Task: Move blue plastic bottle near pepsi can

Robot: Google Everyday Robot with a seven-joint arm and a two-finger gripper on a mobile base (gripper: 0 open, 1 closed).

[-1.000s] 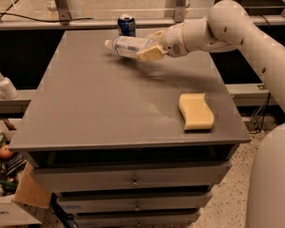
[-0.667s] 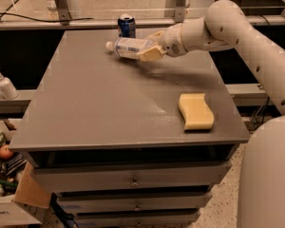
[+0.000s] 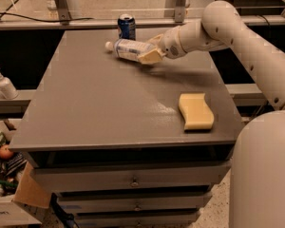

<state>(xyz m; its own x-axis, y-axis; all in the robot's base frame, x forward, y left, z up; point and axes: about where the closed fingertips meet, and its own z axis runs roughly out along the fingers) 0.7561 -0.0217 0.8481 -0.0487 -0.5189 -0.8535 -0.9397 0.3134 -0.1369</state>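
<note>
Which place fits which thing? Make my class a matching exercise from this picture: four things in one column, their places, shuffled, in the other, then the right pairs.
Things
1. blue plastic bottle
2. pepsi can
3. yellow sponge
4. white pump dispenser

Places
A. on the ledge left of the table
B. upright at the table's far edge
C. flat on the table, front right
D. sideways on the table, just in front of the can

Pairs: 1-D, 2-B, 3-C, 4-A

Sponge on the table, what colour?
The sponge is pale yellow, camera view. The claw is opening at the blue plastic bottle near the pepsi can.
</note>
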